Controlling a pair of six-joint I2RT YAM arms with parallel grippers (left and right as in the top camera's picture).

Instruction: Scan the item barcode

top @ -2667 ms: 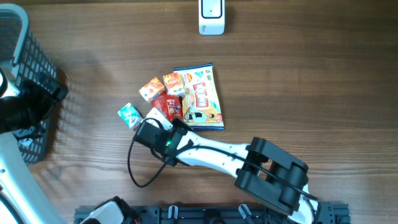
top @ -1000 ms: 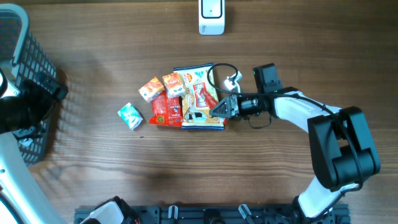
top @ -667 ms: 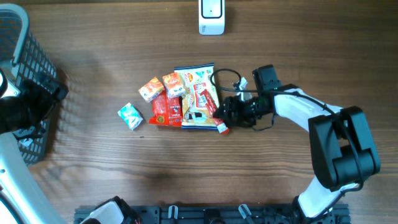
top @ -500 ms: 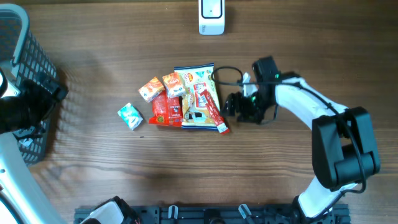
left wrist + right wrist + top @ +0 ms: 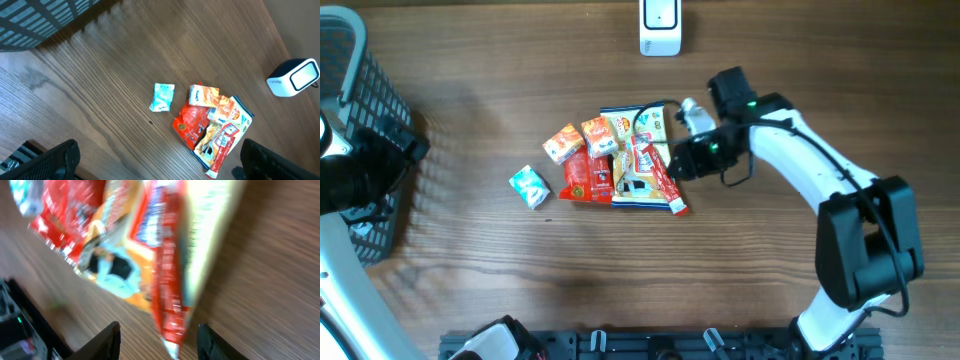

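1. Near the middle of the surface: a heap of snack packets [image 5: 588,168], with a large flat packet [image 5: 642,135] on its right side.
2. Lying slantwise along the right edge of that large packet: a red stick packet [image 5: 661,180], lower end poking off toward the near edge.
3. Right fingers [image 5: 108,339] parted, blurred in the wrist view, with the stick packet's end in the gap between them and no clamp visible on it.
4. From overhead, right arm [image 5: 800,170] reaching in from the right side, tip just beside the stick packet's upper end.
5. Left fingers [image 5: 54,159] spread wide, holding nothing, high above the left part of the surface.
6. At the middle of the far edge, well apart from the heap: a white scanner [image 5: 660,27].
7. Just left of the heap, lying alone: a small teal packet [image 5: 529,186].
8. At the left edge: a dark mesh basket [image 5: 365,110].
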